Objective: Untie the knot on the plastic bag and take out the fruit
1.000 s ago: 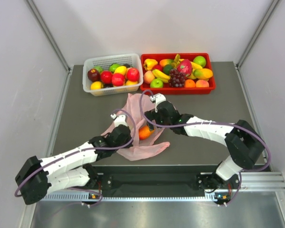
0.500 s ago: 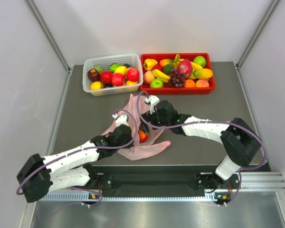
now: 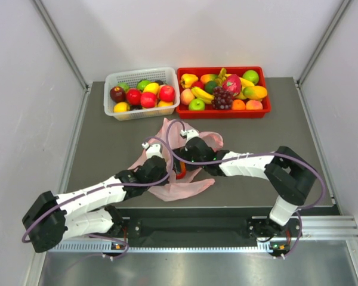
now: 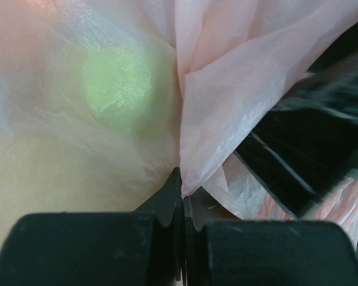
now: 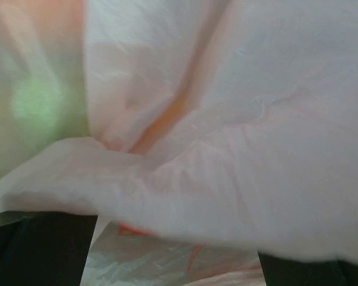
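Pinching plastic bag (image 3: 185,189) with left end effector (image 4: 183,205); right end effector (image 3: 185,159) state unreadable inside it. Risks tearing if yanked.

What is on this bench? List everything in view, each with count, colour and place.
plastic bag: one, pink, near middle of the table, around both pincers.
fruit in the bag: two pieces showing, one red-orange, between the pincers, and one green, through the bag; any others are hidden.
basket: one, white, far left, holding red, yellow and green fruit.
tray: one, red, right of the basket, piled with mixed fruit including purple grapes.
table: one, dark grey.
left pincer: one, black, shut on a fold of the bag.
right pincer: one, black, buried in the bag, tips covered.
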`<state>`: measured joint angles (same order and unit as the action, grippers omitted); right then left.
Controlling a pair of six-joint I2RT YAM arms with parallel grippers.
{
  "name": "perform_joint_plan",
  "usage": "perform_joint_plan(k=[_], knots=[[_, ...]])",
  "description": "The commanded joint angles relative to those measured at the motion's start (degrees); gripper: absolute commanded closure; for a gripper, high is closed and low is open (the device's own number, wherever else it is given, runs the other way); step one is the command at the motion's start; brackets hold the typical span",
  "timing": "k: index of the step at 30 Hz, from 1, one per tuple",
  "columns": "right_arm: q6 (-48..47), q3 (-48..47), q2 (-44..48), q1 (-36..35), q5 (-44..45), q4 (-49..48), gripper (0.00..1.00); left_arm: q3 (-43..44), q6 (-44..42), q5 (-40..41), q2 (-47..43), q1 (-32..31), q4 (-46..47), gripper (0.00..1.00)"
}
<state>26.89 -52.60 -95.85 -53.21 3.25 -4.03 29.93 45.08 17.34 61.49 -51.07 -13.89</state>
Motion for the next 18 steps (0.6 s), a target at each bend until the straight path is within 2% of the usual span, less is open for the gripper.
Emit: perform_joint_plan(k=[1,5,14,17,18], knots=[[6.66,-1.81,-2.32,-1.46,7.55,0.95,0.02,0.56,0.01,-0.12,-0.84,-0.17,2.38,1.00],[8.44,-1.72,-3.11,-1.55,11.52,1.31,0.11,0.04,0.10,0.41,-2.08,-0.17,1.76,1.00],[5.89,-2.07,-6.36,-1.63,12.22,-3.97,0.22,-0.23,0.62,-0.20,-2.34,-0.17,1.94,1.00],[3.34,-2.60,-6.72,-1.72,12.31,-4.75,0.35,-0.31,0.45,-0.03,-2.78,-0.17,1.59,1.00],[2.64,-2.25,-6.54,-1.72,12.40,-4.93,0.45,-0.23,0.45,0.14,-2.96,-0.17,1.41,1.00]])
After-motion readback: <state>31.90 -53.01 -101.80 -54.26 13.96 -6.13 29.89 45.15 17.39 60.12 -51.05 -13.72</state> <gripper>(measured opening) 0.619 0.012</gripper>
